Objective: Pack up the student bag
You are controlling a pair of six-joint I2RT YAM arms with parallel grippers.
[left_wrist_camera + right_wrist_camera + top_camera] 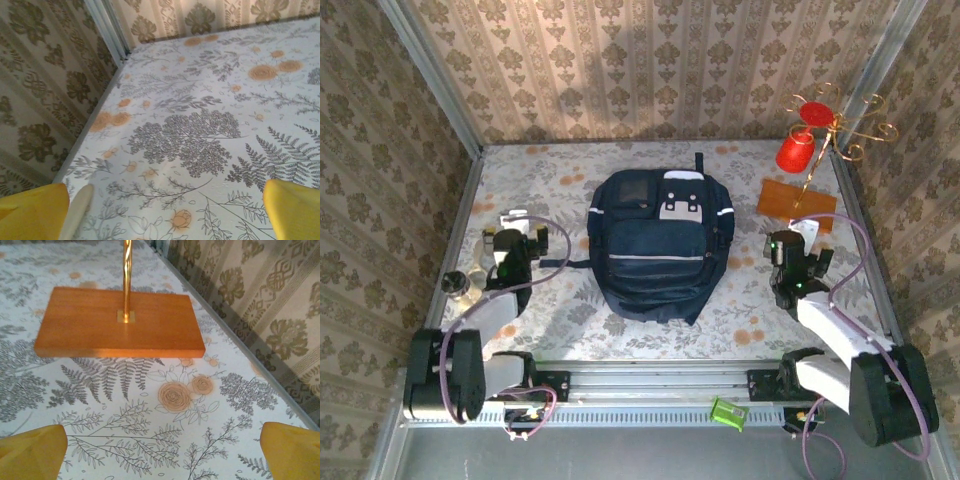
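On the floral table (570, 335), left gripper (525, 230) and right gripper (802, 245) flank the student bag (655, 250), jaws spread wide, seemingly empty.

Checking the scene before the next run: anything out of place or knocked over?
Mostly tidy. The student bag lies flat mid-table, and the wooden stand is upright. One oddity: a small green object sits on the front rail, off the patterned mat.
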